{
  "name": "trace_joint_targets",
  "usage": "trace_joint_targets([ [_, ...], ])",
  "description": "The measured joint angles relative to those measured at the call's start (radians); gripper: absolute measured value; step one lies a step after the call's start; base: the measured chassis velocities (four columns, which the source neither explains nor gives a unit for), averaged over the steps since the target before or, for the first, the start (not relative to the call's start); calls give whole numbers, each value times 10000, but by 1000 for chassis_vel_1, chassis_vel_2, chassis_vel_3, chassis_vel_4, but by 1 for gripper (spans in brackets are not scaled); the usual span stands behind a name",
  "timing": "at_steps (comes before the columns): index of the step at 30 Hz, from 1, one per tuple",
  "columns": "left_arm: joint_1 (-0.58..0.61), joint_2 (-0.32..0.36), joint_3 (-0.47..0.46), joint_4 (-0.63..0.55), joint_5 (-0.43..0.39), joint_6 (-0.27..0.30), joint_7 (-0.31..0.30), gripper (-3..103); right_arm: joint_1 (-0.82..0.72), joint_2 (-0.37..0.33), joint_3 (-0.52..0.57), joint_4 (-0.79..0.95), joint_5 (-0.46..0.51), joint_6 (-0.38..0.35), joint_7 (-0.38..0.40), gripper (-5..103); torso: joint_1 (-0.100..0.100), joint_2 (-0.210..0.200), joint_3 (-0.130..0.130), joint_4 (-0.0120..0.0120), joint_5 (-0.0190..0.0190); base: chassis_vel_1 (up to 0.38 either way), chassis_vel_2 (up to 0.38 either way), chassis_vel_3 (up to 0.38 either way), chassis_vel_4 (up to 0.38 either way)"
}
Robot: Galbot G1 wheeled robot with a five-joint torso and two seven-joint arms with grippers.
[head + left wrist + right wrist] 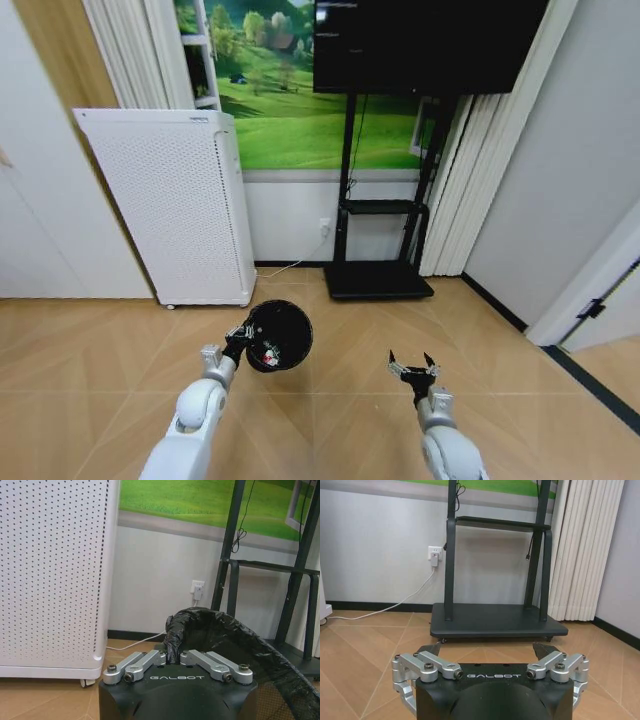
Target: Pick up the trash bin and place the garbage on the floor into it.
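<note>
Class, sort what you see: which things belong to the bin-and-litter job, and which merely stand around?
Job: trash bin, held by the left gripper; red-and-white scrap inside it; right gripper, open, empty.
Bystanders: white perforated appliance; TV stand; curtain.

The trash bin (278, 335) hangs above the floor (330, 400) at the left gripper (240, 340), whose jaws are clamped on its rim, with the bin's mouth turned toward the head camera; a scrap of garbage (269, 355) lies inside it. Behind it and to the left, the perforated appliance (170, 200) stands on the floor against the wall. The TV stand (378, 270) stands to the appliance's right, with the screen (425, 45) on it. The right gripper (412, 366), jaws spread, hovers over the floor right of the bin, before the stand
</note>
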Motion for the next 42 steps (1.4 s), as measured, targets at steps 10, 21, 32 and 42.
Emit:
trace_joint_targets([
  [10, 363, -34, 44, -312, 70, -50, 45, 7, -485, 70, 46, 163, -18, 253, -37, 100, 0, 0, 1, -5, 4, -61, -39, 56, 29],
  [21, 359, -32, 69, -351, 94, -90, 78, 7, -865, 110, 214, 291, -17, 548, -26, 100, 0, 0, 0, -1, 0, -7, -72, 6, 66],
  [32, 538, -64, -10, -418, 99, -135, 130, 7, -798, 181, 157, 215, -173, 791, -66, 100, -1, 0, 0, -2, 3, -54, -169, 41, 150],
  [42, 585, -34, -141, -436, 98, -161, 177, 7, -881, 180, 128, 246, -237, 668, -105, 100, 1, 0, 1, -1, 1, 25, 49, -19, -36],
])
